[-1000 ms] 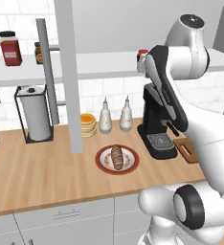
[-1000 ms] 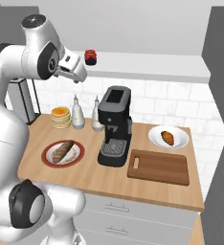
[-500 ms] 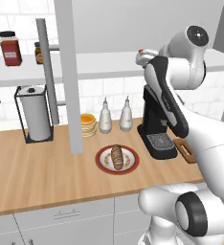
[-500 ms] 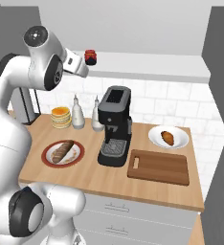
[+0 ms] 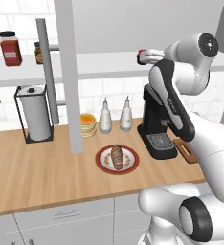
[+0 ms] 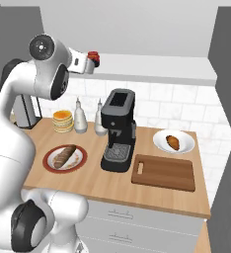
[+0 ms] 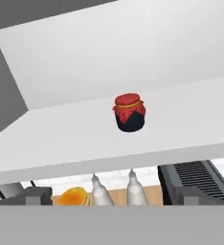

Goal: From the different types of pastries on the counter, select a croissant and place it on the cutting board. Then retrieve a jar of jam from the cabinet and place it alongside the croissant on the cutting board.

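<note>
The jar of jam (image 7: 129, 112), squat with a red cloth top, stands on the white cabinet shelf (image 7: 56, 139), straight ahead of the hand and apart from it. In the base views my gripper (image 6: 88, 63) (image 5: 147, 55) is raised at the shelf's front edge, next to the jar (image 6: 93, 56) (image 5: 141, 54). Its jaws are open with nothing between them. The croissant (image 6: 173, 142) lies on a white plate (image 6: 186, 147) at the back right of the counter (image 6: 93, 183). The dark cutting board (image 6: 163, 172) lies bare in front of that plate.
A black coffee machine (image 6: 118, 129) stands left of the board. Two bottles (image 5: 104, 122), the pancake stack (image 5: 88, 124) and a loaf on a red-rimmed plate (image 5: 117, 157) sit further left. A grey upright panel (image 5: 68, 72), a paper-towel holder (image 5: 35, 117) and two other jars (image 5: 10, 48) are at the left.
The arm's upper joints have swung a little to the right. The hand has tilted up at the shelf edge to face the jar, and the jar has not moved.
</note>
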Motion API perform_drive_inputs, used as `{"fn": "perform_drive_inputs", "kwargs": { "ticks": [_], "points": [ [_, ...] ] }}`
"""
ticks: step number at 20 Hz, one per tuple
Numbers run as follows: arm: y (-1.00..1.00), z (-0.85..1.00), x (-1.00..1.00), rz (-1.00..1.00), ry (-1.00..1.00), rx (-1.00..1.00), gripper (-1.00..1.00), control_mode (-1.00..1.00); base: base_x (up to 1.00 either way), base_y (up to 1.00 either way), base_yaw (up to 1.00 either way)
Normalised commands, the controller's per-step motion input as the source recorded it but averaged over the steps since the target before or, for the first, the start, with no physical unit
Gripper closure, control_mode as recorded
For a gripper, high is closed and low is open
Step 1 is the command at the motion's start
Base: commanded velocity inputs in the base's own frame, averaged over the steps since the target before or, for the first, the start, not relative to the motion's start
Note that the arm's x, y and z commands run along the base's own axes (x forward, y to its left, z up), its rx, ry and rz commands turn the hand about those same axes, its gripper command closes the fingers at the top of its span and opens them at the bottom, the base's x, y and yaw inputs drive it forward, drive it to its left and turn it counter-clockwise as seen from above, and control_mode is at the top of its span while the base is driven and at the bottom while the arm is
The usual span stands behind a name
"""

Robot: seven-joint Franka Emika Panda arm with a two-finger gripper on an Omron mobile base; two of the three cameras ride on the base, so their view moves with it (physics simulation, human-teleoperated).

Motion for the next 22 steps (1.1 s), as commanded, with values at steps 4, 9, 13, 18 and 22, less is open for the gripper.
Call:
{"fn": "perform_drive_inputs", "kwargs": {
  "ticks": [4,9,13,18,22],
  "points": [
    [-0.53,0.04,0.0,0.0,0.0,-0.14,-1.0,-1.0,0.0,0.0,0.0],
    [-0.04,0.23,0.0,0.0,0.0,-0.09,-1.0,-1.0,0.0,0.0,0.0],
    [0.25,0.13,0.0,-0.01,0.0,-0.07,-1.0,-1.0,0.0,0.0,0.0],
    [0.09,0.0,0.0,-0.03,0.14,-0.1,-1.0,-1.0,0.0,0.0,0.0],
    [0.12,0.04,0.07,-0.01,0.2,-0.02,-1.0,-1.0,0.0,0.0,0.0]
  ]
}}
